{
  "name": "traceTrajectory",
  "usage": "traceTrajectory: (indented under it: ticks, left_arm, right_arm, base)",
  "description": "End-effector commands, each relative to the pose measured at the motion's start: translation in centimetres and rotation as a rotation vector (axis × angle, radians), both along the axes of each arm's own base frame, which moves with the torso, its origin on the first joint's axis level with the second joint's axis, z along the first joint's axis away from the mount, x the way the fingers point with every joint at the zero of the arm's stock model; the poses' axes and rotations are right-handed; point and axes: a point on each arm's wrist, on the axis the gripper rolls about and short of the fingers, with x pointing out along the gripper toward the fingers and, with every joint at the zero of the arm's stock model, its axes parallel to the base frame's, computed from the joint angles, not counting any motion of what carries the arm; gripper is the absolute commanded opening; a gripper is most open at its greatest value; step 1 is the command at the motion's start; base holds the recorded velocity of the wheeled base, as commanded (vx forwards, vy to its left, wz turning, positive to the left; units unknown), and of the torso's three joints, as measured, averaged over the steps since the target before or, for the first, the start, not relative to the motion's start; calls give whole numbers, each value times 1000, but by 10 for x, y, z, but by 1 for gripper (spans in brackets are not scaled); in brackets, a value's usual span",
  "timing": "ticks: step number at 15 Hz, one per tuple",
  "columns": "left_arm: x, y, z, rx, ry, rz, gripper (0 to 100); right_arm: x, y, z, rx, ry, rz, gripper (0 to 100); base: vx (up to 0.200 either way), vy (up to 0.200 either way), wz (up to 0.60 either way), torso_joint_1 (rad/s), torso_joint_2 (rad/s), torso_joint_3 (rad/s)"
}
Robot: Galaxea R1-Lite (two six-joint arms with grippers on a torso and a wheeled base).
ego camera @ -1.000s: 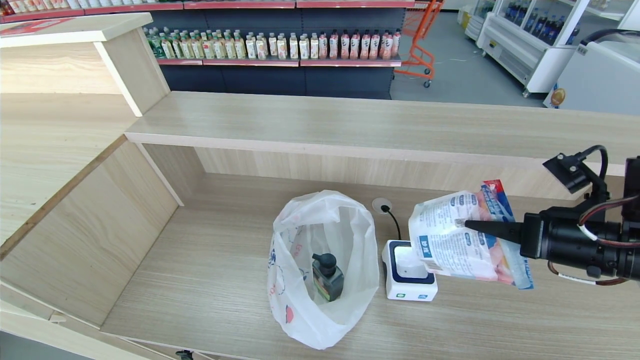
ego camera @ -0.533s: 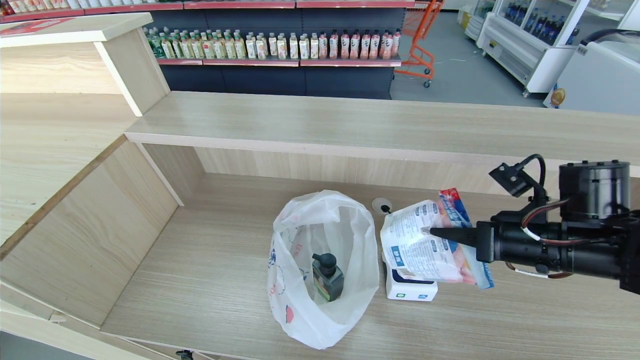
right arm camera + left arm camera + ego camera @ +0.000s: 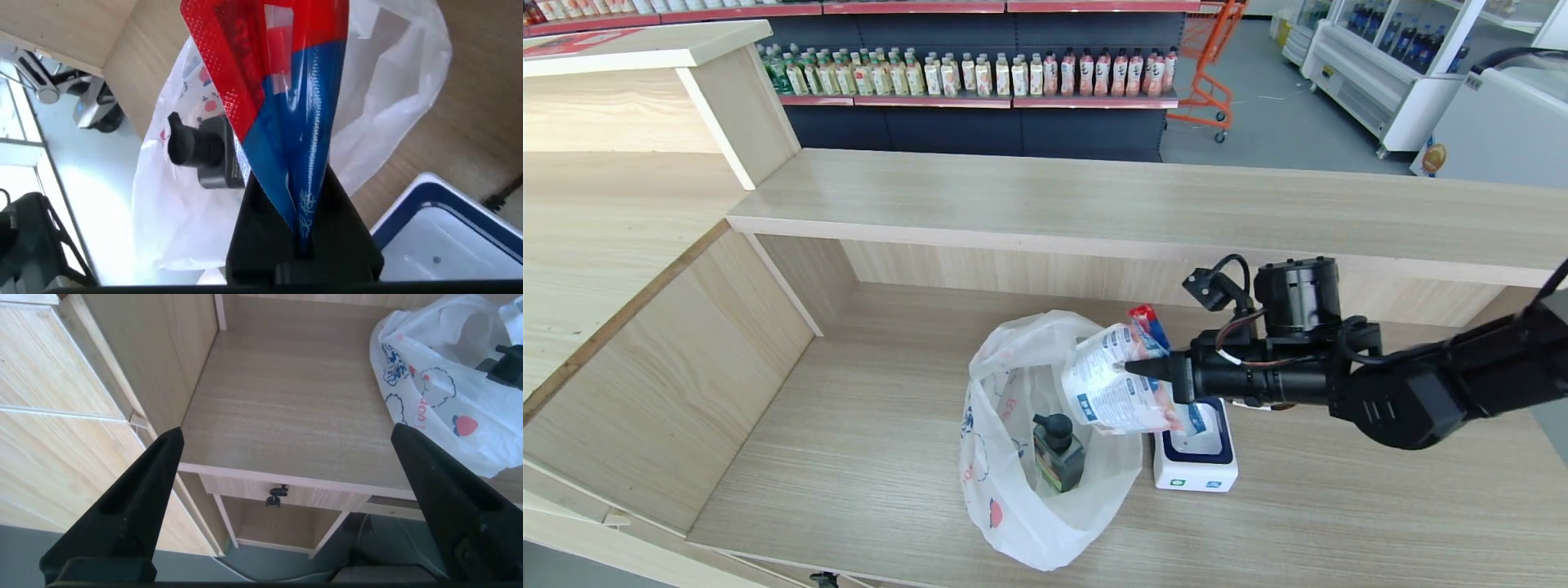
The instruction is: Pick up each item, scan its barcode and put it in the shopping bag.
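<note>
Left gripper (image 3: 288, 433) idle off near counter edge, fingers spread, empty. Shopping bag (image 3: 1013, 384) open, pump bottle (image 3: 1058, 451) inside. Right gripper (image 3: 1131, 369) clamped on packet (image 3: 1107, 392), has swung left across scanner (image 3: 1194, 472). Packet now over bag's right rim. Scan likely done, drop next.

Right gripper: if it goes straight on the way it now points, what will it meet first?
Probably the opposite rim of the bag. The right gripper, shut on the packet, points level across the bag mouth. Height is unclear: it may pass above, toward the side wall.
</note>
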Motion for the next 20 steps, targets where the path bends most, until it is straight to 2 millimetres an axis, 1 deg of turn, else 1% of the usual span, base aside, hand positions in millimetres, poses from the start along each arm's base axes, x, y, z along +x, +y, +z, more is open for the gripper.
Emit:
traceTrajectory:
  ticks: [1,4,5,6,7,9,10,13,15,16,17,18,20]
  left_arm:
    - [0,0,0,1,0,0,100]
    - [0,0,0,-1,0,0,100]
    - [0,0,0,1,0,0,100]
    - [0,0,0,-1,0,0,100]
    - [0,0,0,1,0,0,100]
    - [0,0,0,1,0,0,100]
    - [0,0,0,-1,0,0,100]
    - [0,0,0,1,0,0,100]
    - [0,0,0,-1,0,0,100]
    - [0,0,0,-1,0,0,100]
    - [0,0,0,-1,0,0,100]
    - [0,0,0,-1,0,0,100]
    - [0,0,0,-1,0,0,100]
  right_arm:
    - [16,24,-23,-18,33,40,0]
    - [31,43,-36,-21,30,66,0]
    - [40,50,-41,-22,17,72,0]
    - [47,57,-43,-36,-9,55,0]
    - [50,65,-44,-60,-31,10,0]
    - [56,73,-44,-67,-40,-5,0]
    - [57,75,-42,-70,-42,0,100]
    - [57,75,-35,-42,-35,23,100]
    - [55,70,-22,22,-4,23,100]
    - [53,66,-5,110,52,-2,100]
    - [51,64,6,168,87,-14,100]
    - [49,61,15,212,108,-21,100]
    - [40,48,29,259,151,-40,100]
  base:
    - [0,0,0,0,0,0]
    - [0,0,0,0,0,0]
    - [0,0,0,0,0,0]
    - [0,0,0,0,0,0]
    - [0,0,0,0,0,0]
    - [0,0,0,0,0,0]
    - [0,0,0,0,0,0]
    - [0,0,0,0,0,0]
    - [0,0,0,0,0,0]
    - [0,0,0,0,0,0]
    - [0,0,0,0,0,0]
    - [0,0,0,0,0,0]
    - [0,0,0,0,0,0]
